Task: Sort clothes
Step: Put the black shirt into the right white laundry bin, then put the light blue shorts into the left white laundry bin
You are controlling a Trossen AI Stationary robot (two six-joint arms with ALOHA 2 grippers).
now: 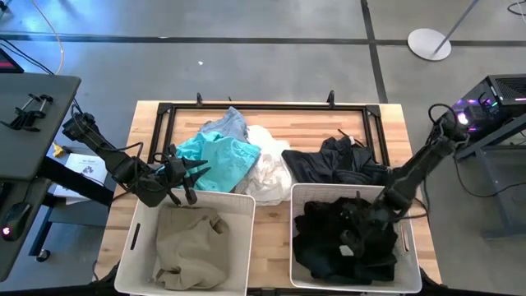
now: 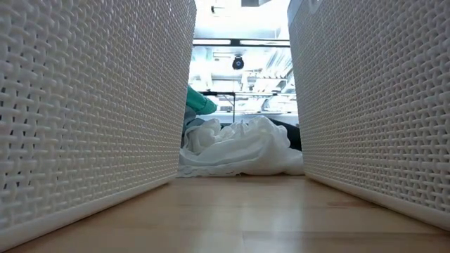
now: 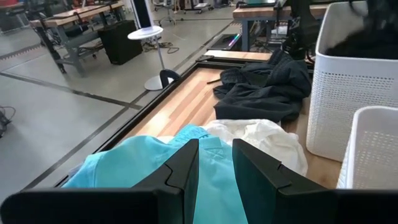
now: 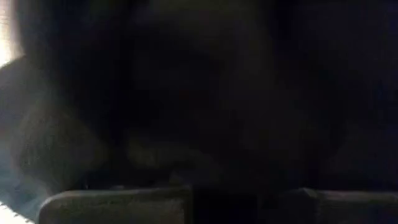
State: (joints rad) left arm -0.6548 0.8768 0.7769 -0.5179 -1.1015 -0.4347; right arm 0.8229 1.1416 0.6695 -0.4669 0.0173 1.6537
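Beige garment (image 1: 187, 238) and black clothes (image 1: 341, 238) binned; teal (image 1: 215, 158), white (image 1: 267, 174), charcoal (image 1: 329, 164) remain at twelve o'clock. Left gripper (image 1: 182, 182) narrowly parted, empty; right gripper (image 1: 355, 233) buried, pinched nearly closed, contents untellable.

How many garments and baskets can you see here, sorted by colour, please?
Beige garment, in the left basket: 1
Teal garment: 1
Pale blue-grey garment: 1
White garment: 1
Charcoal garment, on the table: 1
Black clothes, in the right basket: 1 heap, pieces not separable
White baskets: 2
Total: 8
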